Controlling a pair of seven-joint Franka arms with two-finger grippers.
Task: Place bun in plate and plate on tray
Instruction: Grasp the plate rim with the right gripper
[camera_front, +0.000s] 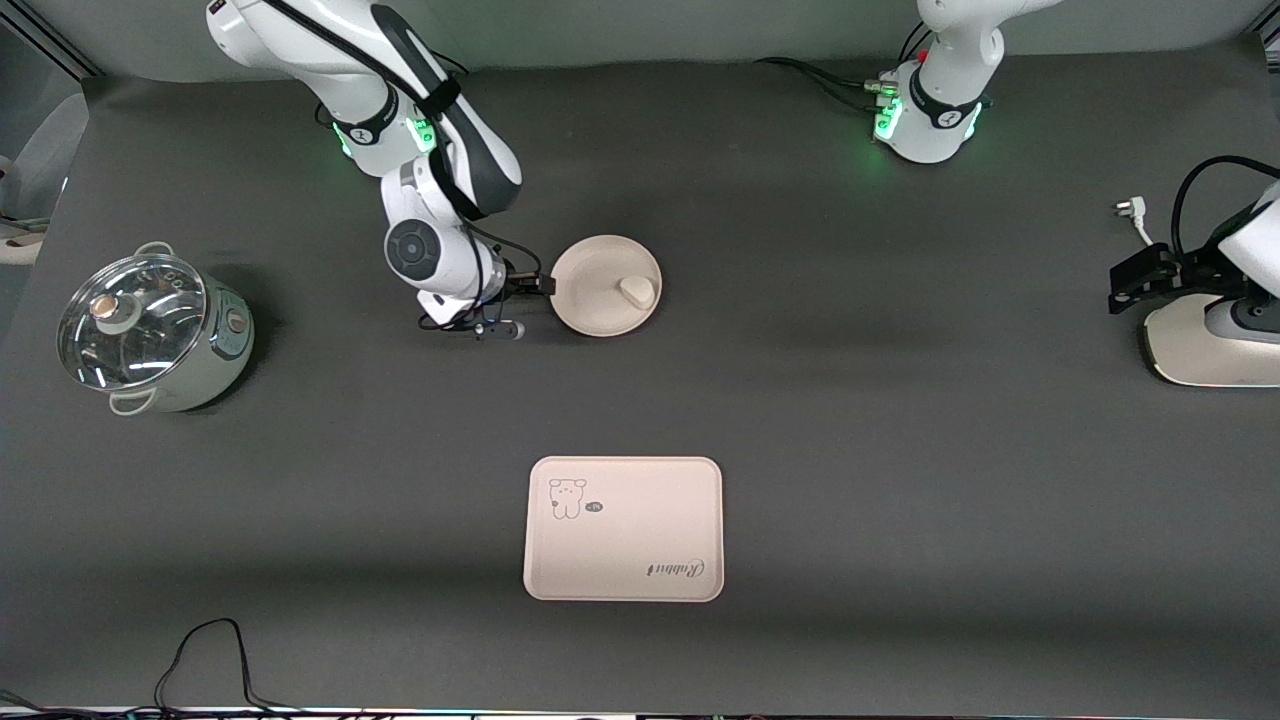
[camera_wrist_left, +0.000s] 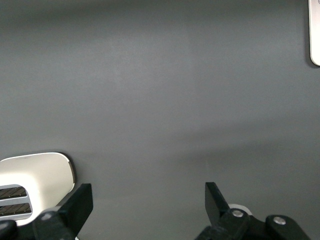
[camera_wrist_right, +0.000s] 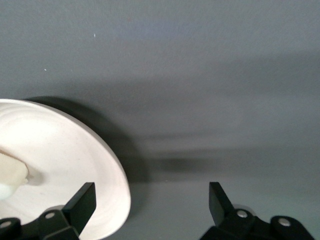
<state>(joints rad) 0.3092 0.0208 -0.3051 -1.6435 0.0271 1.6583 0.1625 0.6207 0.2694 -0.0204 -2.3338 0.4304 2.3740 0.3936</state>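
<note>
The round cream plate (camera_front: 590, 300) lies on the dark table, farther from the front camera than the tray. The small off-white bun (camera_front: 636, 290) lies in it, toward the left arm's end. The cream-pink tray (camera_front: 640, 540) with its bear drawing lies nearer the front camera. My right gripper (camera_front: 525, 305) is open and low at the plate's rim on the right arm's side. In the right wrist view the gripper (camera_wrist_right: 150, 200) has one finger over the plate (camera_wrist_right: 60, 150), the other over bare table, and the bun (camera_wrist_right: 10, 175) shows at the edge. My left gripper (camera_front: 1140, 278) is open and empty over the toaster's edge; it waits.
A white toaster (camera_front: 1215, 345) sits at the left arm's end of the table and also shows in the left wrist view (camera_wrist_left: 35, 175). A plug and white cord (camera_front: 1130, 212) lie beside it. A pot with a glass lid (camera_front: 150, 330) stands at the right arm's end.
</note>
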